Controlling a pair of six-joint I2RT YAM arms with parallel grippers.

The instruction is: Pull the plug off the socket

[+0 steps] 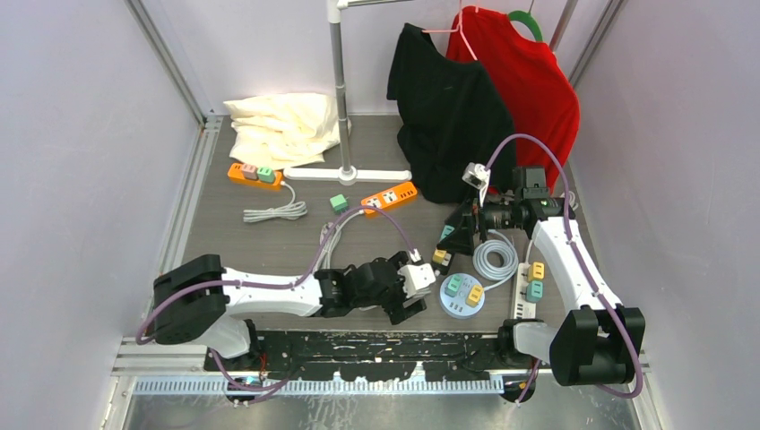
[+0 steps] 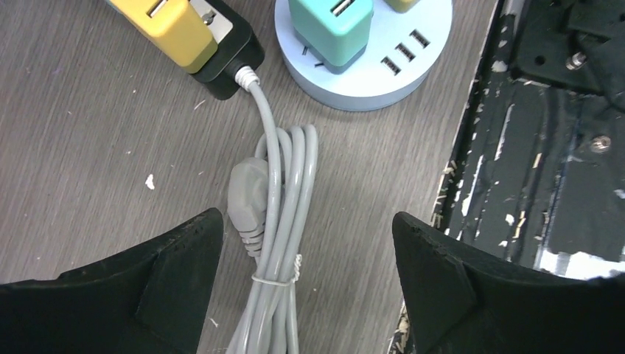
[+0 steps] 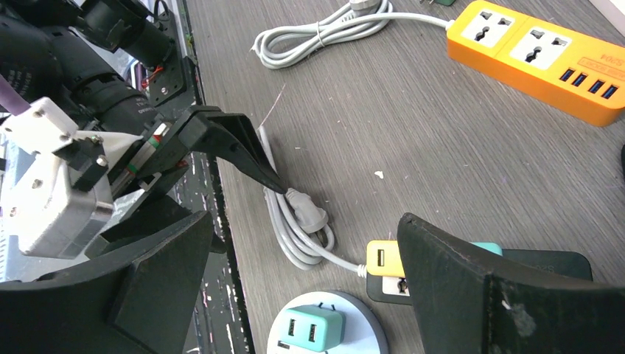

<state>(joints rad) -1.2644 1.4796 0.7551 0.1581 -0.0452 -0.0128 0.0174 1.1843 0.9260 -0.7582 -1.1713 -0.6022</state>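
Step in hand: approach, nothing gripped yet.
- Left claw [image 2: 306, 228]: jaws spread wide, empty, hovering over bundled grey cable [image 2: 291, 184] on table [image 2: 88, 147].
- Right claw [image 3: 302, 228]: spread, empty, above same area.
- Yellow plug [image 2: 173, 26]: seated in black socket block [image 2: 232, 63], just beyond cable.
- Teal plug [image 2: 332, 29]: seated in round socket hub [image 2: 376, 81], beside it.
- Intended plug: cannot tell.

Next move, judged: straddle plug body, close, brace socket, pull straight out.

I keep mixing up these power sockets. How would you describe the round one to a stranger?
On the near side of the table, just beyond the left end effector, lies a pale blue socket hub carrying a green plug and a yellow plug. It is the only round one; its neighbours are a long white strip and a black block.
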